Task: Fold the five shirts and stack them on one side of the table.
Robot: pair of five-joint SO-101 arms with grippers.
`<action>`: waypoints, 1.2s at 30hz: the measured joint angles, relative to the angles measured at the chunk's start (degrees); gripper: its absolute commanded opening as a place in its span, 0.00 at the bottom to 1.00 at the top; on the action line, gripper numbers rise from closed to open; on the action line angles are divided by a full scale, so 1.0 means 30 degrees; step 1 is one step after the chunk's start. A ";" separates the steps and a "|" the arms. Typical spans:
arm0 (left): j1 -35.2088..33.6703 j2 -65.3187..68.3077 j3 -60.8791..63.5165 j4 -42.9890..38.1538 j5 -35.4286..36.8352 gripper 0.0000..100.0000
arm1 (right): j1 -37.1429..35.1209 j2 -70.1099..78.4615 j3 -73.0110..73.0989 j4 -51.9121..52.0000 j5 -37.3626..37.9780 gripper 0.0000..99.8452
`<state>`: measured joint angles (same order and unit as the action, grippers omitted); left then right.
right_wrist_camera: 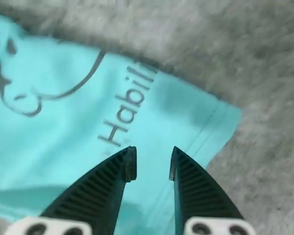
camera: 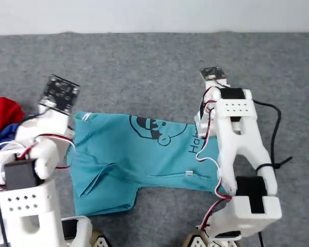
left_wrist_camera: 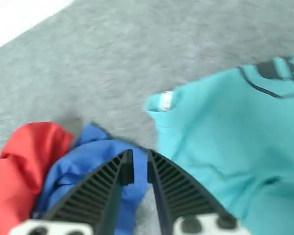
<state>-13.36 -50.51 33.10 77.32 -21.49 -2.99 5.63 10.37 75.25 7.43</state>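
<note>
**While nothing is gripped, teal T-shirt (camera: 139,159) lies flat**

It is spread at centre on nubby grey felt (camera: 144,67). The left gripper (left_wrist_camera: 135,166), barely parted and empty, is at its 9 o'clock edge. The right gripper (right_wrist_camera: 152,161), slightly parted and empty, is over its 3 o'clock hem. A crumpled red shirt (left_wrist_camera: 24,161) and blue shirt (left_wrist_camera: 83,161) bunch at 9 o'clock, with bare felt toward 12.

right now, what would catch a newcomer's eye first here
A teal shirt with a dark print lies spread across the middle of the grey table. A red shirt and a blue shirt lie bunched beside it, by the nearly closed left end effector.
</note>
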 measured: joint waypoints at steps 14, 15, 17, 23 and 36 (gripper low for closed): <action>-0.0850 0.0000 0.0000 -0.0615 0.0000 0.05 | 0.2315 0.3253 -0.3136 0.0938 -0.1026 0.12; -0.0850 0.0000 0.0000 -0.0615 0.0000 0.05 | 0.2491 0.3253 -0.3253 0.0967 -0.1026 0.12; -0.0850 0.0000 0.0000 -0.0615 0.0000 0.05 | 0.2755 0.3458 -0.3370 0.1026 -0.1026 0.12; -0.0850 0.0000 0.0000 -0.0615 0.0000 0.05 | 0.2813 0.4542 -0.3458 0.1114 -0.1026 0.12; -0.0850 0.0000 0.0000 -0.0176 0.0000 0.05 | 0.2872 0.6037 -0.5070 0.1582 -0.1026 0.12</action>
<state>-15.91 -50.51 33.10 76.79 -21.49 5.63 23.74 -4.84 80.00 4.35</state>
